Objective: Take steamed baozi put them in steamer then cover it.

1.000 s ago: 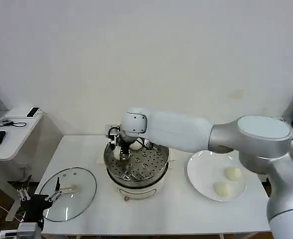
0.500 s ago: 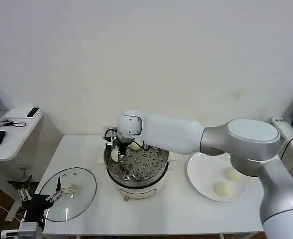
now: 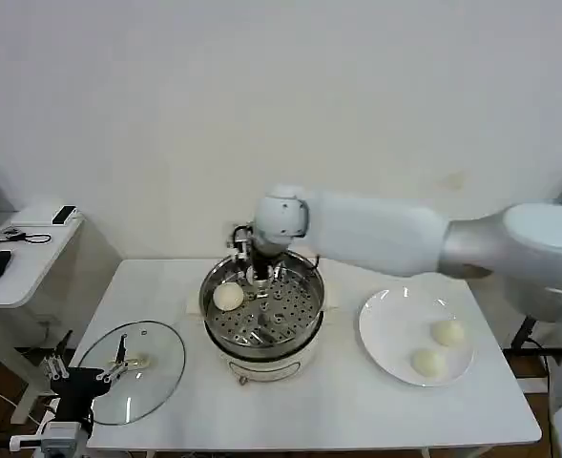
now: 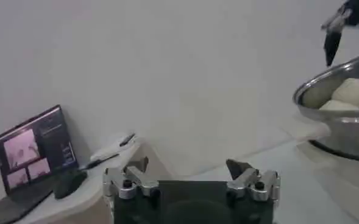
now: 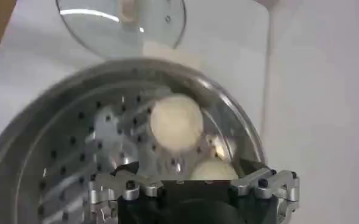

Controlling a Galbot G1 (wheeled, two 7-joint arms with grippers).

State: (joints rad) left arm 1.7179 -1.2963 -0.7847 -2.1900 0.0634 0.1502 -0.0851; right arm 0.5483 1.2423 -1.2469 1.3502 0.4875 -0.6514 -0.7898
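Note:
The steel steamer (image 3: 290, 329) stands mid-table with two cream baozi on its perforated tray, one on the left side (image 3: 228, 297) and one at the back (image 3: 261, 278). My right gripper (image 3: 254, 260) hovers open over the tray's back part. In the right wrist view the baozi (image 5: 176, 122) lies free, and the other baozi (image 5: 213, 171) sits just under the right gripper (image 5: 189, 165), untouched. Two more baozi (image 3: 447, 332) (image 3: 428, 362) rest on the white plate (image 3: 385, 329). The glass cover (image 3: 156, 343) lies flat at the left. My left gripper (image 3: 118, 367) (image 4: 187, 167) waits open beside it.
A side desk (image 3: 18, 262) with a mouse and cables stands left of the table. The left wrist view shows a laptop (image 4: 36, 152) on it and the steamer (image 4: 341, 125) off to one side. The table front between cover and plate is bare.
My right gripper has let go of a baozi on the tray's left side, opened, and moved up and to the right. The left arm has barely shifted.

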